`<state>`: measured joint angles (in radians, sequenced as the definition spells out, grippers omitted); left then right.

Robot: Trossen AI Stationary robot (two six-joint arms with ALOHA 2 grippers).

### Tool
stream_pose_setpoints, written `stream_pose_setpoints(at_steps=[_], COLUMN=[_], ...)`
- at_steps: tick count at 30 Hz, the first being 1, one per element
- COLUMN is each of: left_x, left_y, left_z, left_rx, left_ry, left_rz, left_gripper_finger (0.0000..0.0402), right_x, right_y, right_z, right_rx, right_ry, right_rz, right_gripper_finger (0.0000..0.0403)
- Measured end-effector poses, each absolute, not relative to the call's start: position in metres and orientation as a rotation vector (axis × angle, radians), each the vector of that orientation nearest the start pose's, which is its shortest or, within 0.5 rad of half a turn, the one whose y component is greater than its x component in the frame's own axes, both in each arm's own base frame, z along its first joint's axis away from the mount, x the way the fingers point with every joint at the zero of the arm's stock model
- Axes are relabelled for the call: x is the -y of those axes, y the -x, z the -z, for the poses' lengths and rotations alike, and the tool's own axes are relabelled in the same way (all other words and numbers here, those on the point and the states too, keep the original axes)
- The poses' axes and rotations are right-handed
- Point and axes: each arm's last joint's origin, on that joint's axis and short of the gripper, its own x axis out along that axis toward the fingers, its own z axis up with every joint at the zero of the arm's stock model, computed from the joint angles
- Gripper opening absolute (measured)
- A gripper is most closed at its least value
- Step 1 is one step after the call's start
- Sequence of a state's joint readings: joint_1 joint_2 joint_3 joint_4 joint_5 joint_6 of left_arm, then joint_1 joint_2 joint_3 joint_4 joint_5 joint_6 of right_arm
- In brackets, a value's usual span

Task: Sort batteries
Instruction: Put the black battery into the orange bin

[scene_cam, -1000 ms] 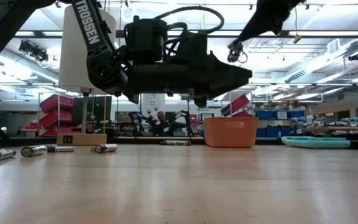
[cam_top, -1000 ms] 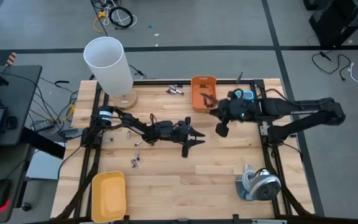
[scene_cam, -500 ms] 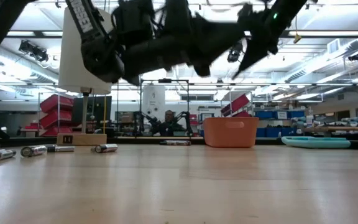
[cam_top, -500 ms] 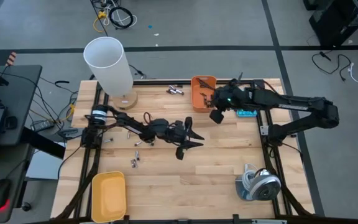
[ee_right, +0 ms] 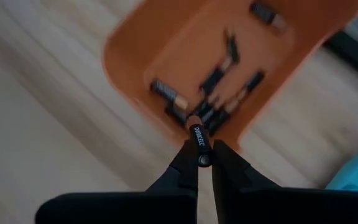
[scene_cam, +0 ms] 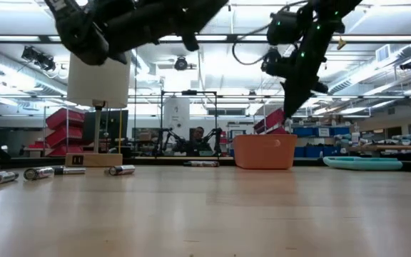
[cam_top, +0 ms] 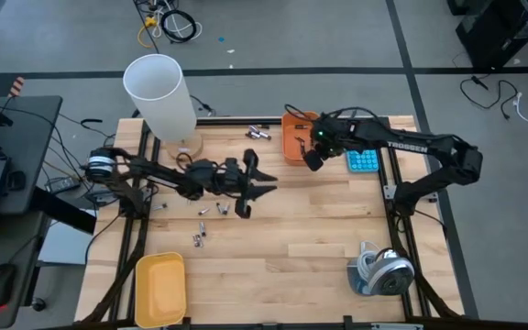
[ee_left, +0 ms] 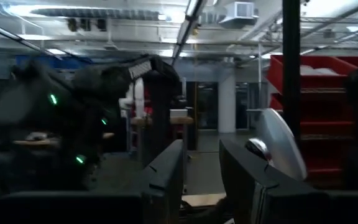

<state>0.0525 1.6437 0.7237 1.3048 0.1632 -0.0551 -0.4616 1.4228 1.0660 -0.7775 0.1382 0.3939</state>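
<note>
My right gripper (ee_right: 199, 163) (cam_top: 308, 161) hangs over the orange bin (ee_right: 241, 68) (cam_top: 299, 136) at the table's far edge, shut on one dark battery (ee_right: 199, 142). Several dark batteries (ee_right: 213, 93) lie in the bin. Loose batteries lie on the wood at the table's left (cam_top: 200, 236) (scene_cam: 38, 172) and beside the bin (cam_top: 258, 134). My left gripper (cam_top: 262, 186) is open, raised above the table's middle, and touches nothing; its wrist view looks level into the room. My right gripper pinches the dark battery between its two fingertips (ee_right: 188, 163). The fingers point down from above and the battery lies along them, its free end (ee_right: 196, 129) sticking out past the tips. It is lifted clear, above the bin's wall.
A tall white cylinder on a wooden base (cam_top: 160, 96) stands at the far left. A yellow bin (cam_top: 160, 289) sits at the near left, a blue calculator (cam_top: 363, 162) right of the orange bin, a grey roll (cam_top: 381, 273) at the near right.
My right gripper has moved down and toward the table's far edge, to above the orange bin. My left gripper has drawn back toward the table's left and risen, leaving most of the low view.
</note>
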Motion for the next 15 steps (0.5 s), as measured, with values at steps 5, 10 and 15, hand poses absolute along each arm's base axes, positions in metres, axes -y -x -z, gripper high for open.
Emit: stream_pose_setpoints(at_steps=[5,10,15], left_x=[-0.016,-0.018,-0.019], left_y=[-0.313,-0.309,-0.309], left_z=[-0.245,-0.238,-0.235], left_rx=[0.381,0.355,0.332], left_ry=[0.005,0.01,0.015], left_rz=[0.062,0.009,-0.011], left_gripper_finger=[0.0104,0.0104,0.0104], right_x=[0.13,0.131,0.131], right_y=[-0.245,-0.246,-0.246], right_z=[-0.237,-0.235,-0.237], right_rx=[-1.07,-1.068,-1.057], right_ry=[-0.542,-0.54,-0.536], right_rz=[0.761,0.763,0.763], right_gripper_finger=[0.0026,0.0058,0.0084])
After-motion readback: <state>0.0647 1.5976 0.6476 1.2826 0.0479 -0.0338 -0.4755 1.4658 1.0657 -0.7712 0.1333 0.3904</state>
